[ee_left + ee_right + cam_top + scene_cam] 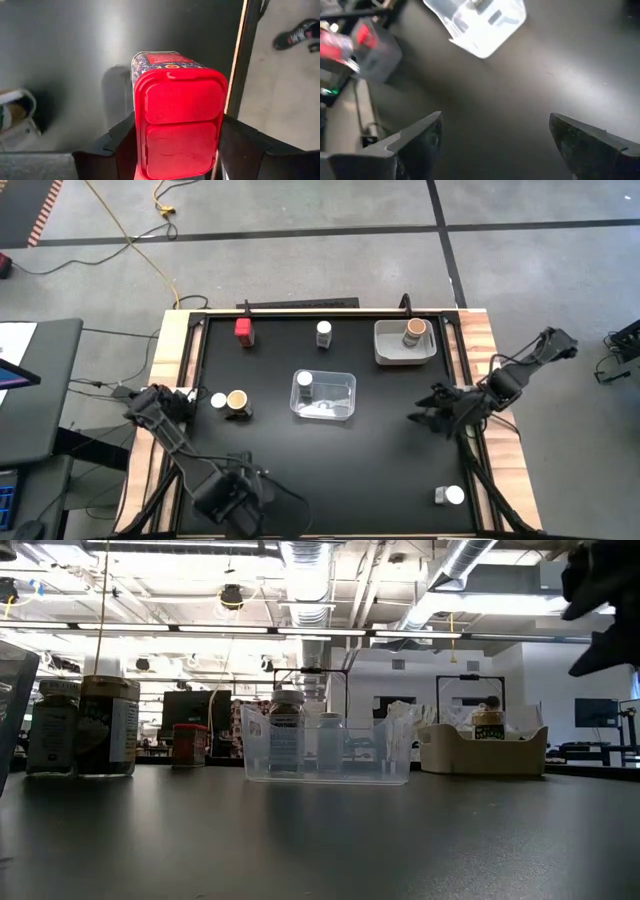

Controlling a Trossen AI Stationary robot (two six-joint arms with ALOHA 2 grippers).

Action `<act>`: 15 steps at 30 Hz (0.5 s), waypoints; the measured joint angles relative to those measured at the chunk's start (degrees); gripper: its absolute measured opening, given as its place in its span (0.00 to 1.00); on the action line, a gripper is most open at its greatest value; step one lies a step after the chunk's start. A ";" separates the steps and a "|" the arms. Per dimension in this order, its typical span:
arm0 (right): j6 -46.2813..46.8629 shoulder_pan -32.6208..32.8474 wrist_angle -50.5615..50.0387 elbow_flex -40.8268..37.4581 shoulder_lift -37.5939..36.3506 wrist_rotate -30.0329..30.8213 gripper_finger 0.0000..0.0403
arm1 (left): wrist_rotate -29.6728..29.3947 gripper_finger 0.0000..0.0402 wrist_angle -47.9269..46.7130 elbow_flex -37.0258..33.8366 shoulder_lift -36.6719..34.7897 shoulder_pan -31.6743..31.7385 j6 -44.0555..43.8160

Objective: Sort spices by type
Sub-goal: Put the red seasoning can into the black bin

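The tabletop carries a clear tray at centre and a grey tray upper right. The left end effector, lower left in the overhead view, is clamped on a red spice box; it likely needs carrying to its own group. The right end effector, at right, hangs apart.

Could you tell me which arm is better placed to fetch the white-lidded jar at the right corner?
The right: right gripper, open, is nearer the jar; left gripper holds a red box.
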 joint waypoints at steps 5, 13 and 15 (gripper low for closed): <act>0.16 -2.19 4.81 -0.01 2.31 -0.01 0.96 | -0.26 0.54 3.29 -6.37 -4.23 -1.89 -2.12; 0.14 -4.29 10.65 -0.01 7.18 -0.03 0.96 | -0.24 0.54 20.81 -25.75 -15.59 -3.03 -4.89; 0.10 -4.39 12.16 -0.01 8.36 -0.03 0.96 | 0.04 0.54 23.68 -29.69 -18.06 -2.78 -4.96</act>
